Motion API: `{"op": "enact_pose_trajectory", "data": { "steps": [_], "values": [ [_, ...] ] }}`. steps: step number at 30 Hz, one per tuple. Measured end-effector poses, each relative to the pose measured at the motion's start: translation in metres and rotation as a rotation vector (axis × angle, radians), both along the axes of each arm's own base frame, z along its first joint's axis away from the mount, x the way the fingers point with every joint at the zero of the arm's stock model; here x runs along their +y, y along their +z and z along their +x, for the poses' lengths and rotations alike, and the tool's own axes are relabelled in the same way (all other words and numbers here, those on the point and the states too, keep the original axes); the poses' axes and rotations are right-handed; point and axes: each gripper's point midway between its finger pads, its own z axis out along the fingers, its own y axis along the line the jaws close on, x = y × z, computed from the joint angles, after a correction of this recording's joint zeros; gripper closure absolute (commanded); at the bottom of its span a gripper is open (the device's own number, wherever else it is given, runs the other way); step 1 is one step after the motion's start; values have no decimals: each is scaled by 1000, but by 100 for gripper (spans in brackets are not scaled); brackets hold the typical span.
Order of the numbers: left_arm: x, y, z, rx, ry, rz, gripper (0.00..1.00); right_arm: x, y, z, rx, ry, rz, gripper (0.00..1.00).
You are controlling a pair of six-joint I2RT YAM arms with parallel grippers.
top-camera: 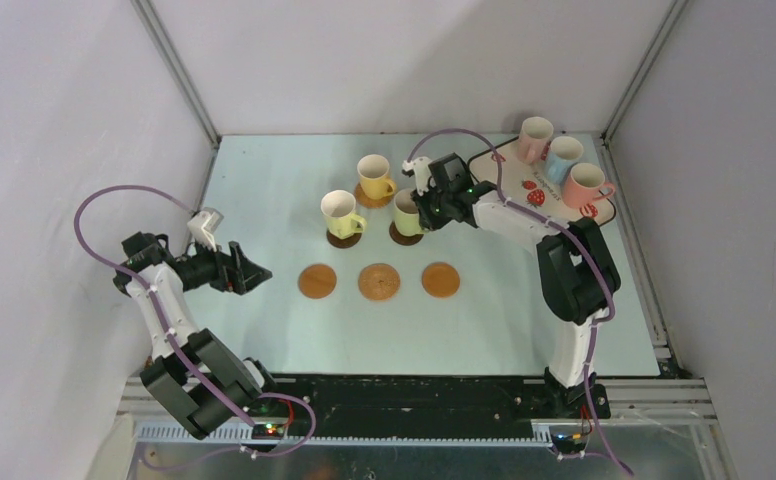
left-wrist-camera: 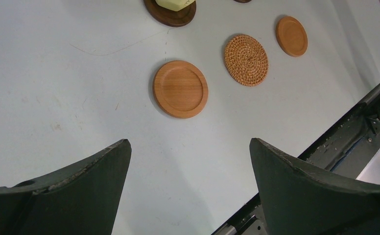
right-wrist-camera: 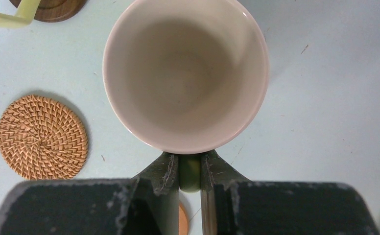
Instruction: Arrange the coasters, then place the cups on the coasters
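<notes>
One of the two, the left end effector [top-camera: 260, 272], hangs spread and empty at mid-left, apparently idle beside three bare coasters [top-camera: 378, 281] rowed at centre for cups to come. Just upper right of them, the right end effector [right-wrist-camera: 189, 165] pinches the pale green cup [top-camera: 407, 210] by its handle, probably to keep it upright over a dark coaster [top-camera: 402, 237]. The cup's body hides whether it has touched down.

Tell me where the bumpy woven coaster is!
In the top view, the woven coaster lies mid-table, between the left wooden coaster and the right wooden coaster.
</notes>
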Motion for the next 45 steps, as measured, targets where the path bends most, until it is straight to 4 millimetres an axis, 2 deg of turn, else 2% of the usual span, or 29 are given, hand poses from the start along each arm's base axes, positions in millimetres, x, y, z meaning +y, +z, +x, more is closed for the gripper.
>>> {"op": "enact_pose_trajectory", "data": {
  "steps": [17,19,24,30,34,36,39,41,42,45],
  "values": [
    [0,0,0,0,0,0,2,2,-1,-2,-9,23,-15,100],
    [0,0,0,0,0,0,2,2,-1,-2,-10,27,-17,93],
    [0,0,0,0,-1,0,2,3,-1,-4,-9,39,-27,83],
    [0,0,0,2,-2,-2,2,5,1,-5,-12,52,-32,66],
    [0,0,0,-1,-4,1,2,8,6,-3,-29,61,-29,50],
    [0,0,0,-1,-5,2,2,9,7,-1,-36,63,-29,38],
    [0,0,-1,-1,-5,1,2,9,7,-1,-38,64,-31,27],
    [-1,0,-1,0,-5,0,2,8,7,-1,-38,65,-33,17],
    [-1,0,-1,1,-5,0,2,8,7,-1,-39,65,-33,8],
    [-1,-1,-1,1,-5,0,2,7,8,-2,-38,71,-40,1]
  ]
}}
